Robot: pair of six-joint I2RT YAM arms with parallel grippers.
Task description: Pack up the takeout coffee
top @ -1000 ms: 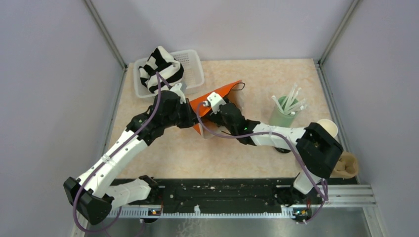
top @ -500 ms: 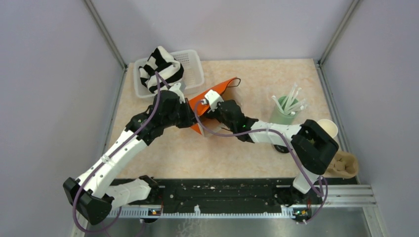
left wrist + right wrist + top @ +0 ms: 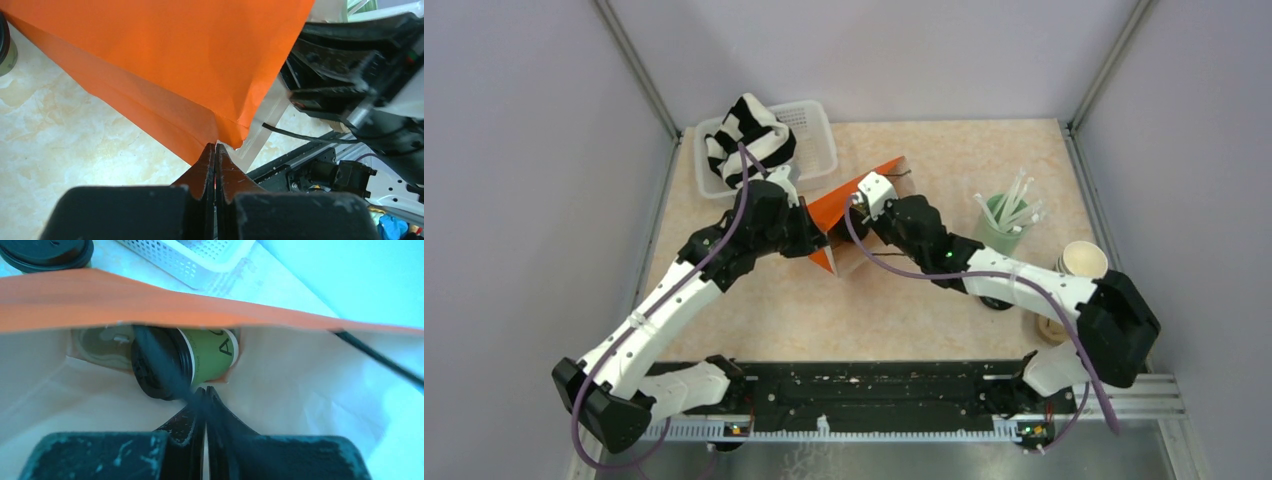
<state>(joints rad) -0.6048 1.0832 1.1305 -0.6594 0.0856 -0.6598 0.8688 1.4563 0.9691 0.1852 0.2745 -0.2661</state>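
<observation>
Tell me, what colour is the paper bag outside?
Bright orange; the paper bag shows best in the left wrist view.

Orange bag (image 3: 832, 208) mouth gapes but is tight, green cup (image 3: 202, 360) on its side fills the back; straw tumbler (image 3: 994, 236) right, basket (image 3: 820, 140) far-left corner, near-centre surface (image 3: 874, 320) free.

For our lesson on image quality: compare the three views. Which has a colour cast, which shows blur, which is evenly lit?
Right wrist view: a cyan cast over the white basket, and the dark bag handle crossing the green cup is smeared. Left wrist view: sharp, the orange bag vivid, the left tool dark. Top external view: even light, soft shadows, no blur.
</observation>
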